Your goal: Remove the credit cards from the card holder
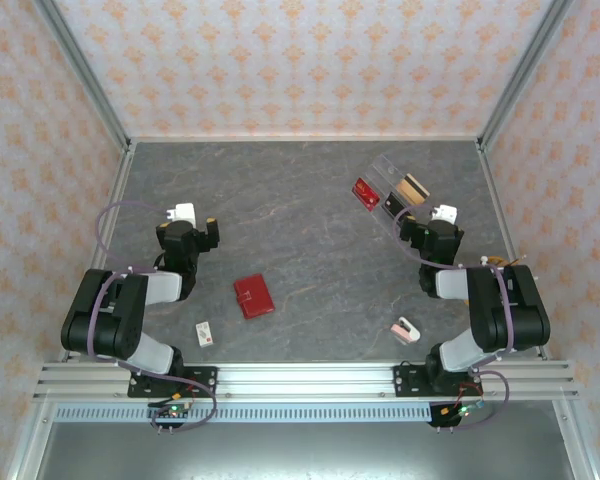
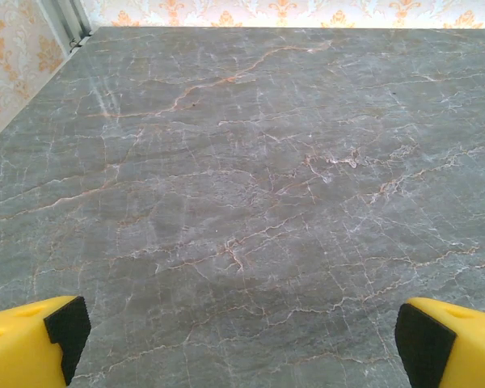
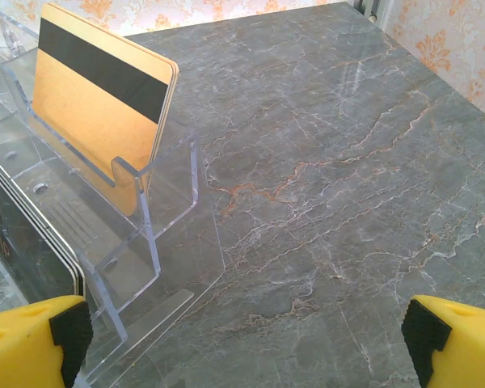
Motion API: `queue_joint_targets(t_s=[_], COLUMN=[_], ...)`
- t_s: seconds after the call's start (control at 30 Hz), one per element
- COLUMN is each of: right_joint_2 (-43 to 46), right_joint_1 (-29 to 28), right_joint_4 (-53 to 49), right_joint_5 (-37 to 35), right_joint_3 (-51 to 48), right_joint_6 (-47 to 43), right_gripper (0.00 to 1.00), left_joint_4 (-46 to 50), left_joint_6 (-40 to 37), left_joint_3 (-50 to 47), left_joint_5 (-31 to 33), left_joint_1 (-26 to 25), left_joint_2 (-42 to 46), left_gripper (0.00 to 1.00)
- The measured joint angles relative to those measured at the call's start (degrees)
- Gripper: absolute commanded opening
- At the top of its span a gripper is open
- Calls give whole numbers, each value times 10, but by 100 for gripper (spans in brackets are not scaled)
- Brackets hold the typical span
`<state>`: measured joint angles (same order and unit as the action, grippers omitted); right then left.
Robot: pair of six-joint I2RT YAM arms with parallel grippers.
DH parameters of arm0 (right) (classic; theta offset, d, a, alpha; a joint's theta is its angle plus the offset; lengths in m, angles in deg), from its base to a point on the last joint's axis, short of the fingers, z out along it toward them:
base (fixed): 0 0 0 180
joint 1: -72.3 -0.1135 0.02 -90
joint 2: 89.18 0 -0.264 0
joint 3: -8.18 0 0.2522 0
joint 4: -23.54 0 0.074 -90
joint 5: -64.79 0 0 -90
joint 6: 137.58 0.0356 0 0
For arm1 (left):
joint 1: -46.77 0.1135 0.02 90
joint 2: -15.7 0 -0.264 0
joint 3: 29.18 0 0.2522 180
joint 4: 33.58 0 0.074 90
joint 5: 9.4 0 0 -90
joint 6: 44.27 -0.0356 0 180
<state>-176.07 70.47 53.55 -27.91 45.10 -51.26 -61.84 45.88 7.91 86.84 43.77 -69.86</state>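
Nearest the arms' bases, low in the top view, a small white card (image 1: 205,333) lies flat on the tabletop (image 1: 320,250). Just above and to its right is a red wallet lying shut, left of centre and in the lower half of the frame. Nothing touches it.

Farther up, both arms sit folded back. The left tool (image 2: 242,347) has its jaws spread wide and holds nothing; between its yellow fingertips (image 2: 32,343) the wrist camera sees bare stone. In the top view the red wallet lies below and to the right of this tool, near but apart. The right tool (image 3: 242,347) is equally wide and empty. The red wallet is well apart from it, toward the lower left.

Just beyond the right tool, at the upper right of the top view, the card holder, a clear stand (image 3: 170,242), holds a tan card (image 3: 97,129) upright. The card has a black stripe along its top. Dark-edged cards sit in a lower slot at the left edge of the right wrist view.

With the wallet shut, I cannot tell whether it holds any cards. I judge that no grasp is under way. The next move calls for one tool to come down on the card holder and pinch a card edge.
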Motion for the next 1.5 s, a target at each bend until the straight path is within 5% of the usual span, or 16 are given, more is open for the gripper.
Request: queue_joint_targets(t_s=[1.1,1.27,1.5], right_joint_2=[7,88,211], right_joint_1=[0,0,0], right_joint_4=[-17,-79,-280], right_joint_5=[1,-25,-69], right_joint_3=[3,6,115], right_joint_6=[2,20,139], right_gripper=[100,100,100], left_joint_4=[6,58,249], left_joint_6=[-2,2,68], left_joint_3=[-1,3,74], left_joint_5=[-13,-9,2], left_joint_1=[0,0,0], left_joint_2=[13,88,181], left_gripper=[100,100,100])
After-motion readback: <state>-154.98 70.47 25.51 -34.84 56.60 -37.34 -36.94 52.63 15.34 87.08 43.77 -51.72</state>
